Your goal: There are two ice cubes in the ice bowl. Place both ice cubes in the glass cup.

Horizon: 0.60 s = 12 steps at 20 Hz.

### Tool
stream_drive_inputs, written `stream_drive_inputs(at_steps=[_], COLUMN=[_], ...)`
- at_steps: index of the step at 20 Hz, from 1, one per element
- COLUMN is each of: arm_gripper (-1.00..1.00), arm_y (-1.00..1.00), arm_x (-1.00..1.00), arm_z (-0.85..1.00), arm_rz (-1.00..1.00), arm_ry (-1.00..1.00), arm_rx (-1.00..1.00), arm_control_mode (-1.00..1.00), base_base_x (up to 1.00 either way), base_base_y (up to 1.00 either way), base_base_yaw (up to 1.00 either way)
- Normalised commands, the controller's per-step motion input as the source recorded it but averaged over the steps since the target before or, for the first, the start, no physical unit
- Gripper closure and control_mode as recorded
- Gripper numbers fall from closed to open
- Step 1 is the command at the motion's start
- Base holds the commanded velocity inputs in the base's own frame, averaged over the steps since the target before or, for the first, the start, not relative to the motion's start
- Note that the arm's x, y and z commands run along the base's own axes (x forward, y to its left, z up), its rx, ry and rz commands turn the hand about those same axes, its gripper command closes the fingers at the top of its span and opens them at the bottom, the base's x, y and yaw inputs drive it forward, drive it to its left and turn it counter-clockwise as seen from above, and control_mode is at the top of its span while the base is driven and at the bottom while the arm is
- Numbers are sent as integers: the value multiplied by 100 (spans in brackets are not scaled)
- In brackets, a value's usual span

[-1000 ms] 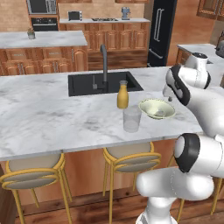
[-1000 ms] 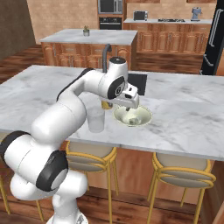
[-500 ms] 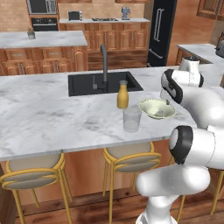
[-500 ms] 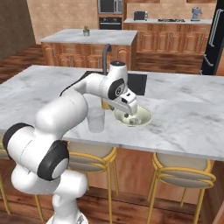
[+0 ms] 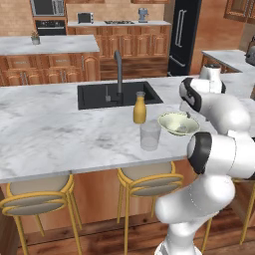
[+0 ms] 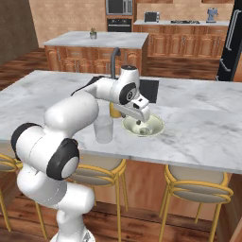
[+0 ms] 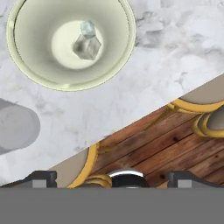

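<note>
The pale yellow-green ice bowl (image 7: 26,65) holds two clear ice cubes, a small one (image 7: 88,28) touching a larger one (image 7: 87,46). The bowl (image 6: 158,126) sits near the counter's front edge, right of the glass cup (image 6: 103,130). My gripper (image 6: 141,119) hangs just above the bowl's left side, open and holding nothing. In the hand view its fingertips (image 7: 42,176) stand wide apart, and the bowl lies ahead and off to one side of them. The left base view shows the bowl (image 5: 168,119) right of the glass cup (image 5: 150,135).
An orange bottle (image 5: 140,108) stands just behind the glass, near the black sink (image 5: 94,96) and its faucet (image 5: 118,74). Yellow stools (image 6: 198,188) stand under the counter's front edge. Marble counter (image 6: 203,123) stretches right of the bowl.
The hand has come down toward the bowl over the last second. Bowl, glass and bottle have stayed where they were.
</note>
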Motion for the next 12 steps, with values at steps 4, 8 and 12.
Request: stream_drive_inputs(at_steps=[4, 8, 12], arm_gripper=[-100, -100, -100], arm_y=[-14, -8, -6], arm_x=[44, 39, 31], arm_z=[-30, -45, -31], arm_rz=[0, 0, 0], arm_ry=[9, 13, 10], arm_rx=[0, 0, 0], arm_control_mode=[-100, -100, -100], base_base_x=[0, 0, 0], base_base_y=[0, 0, 0], base_base_yaw=[0, 0, 0])
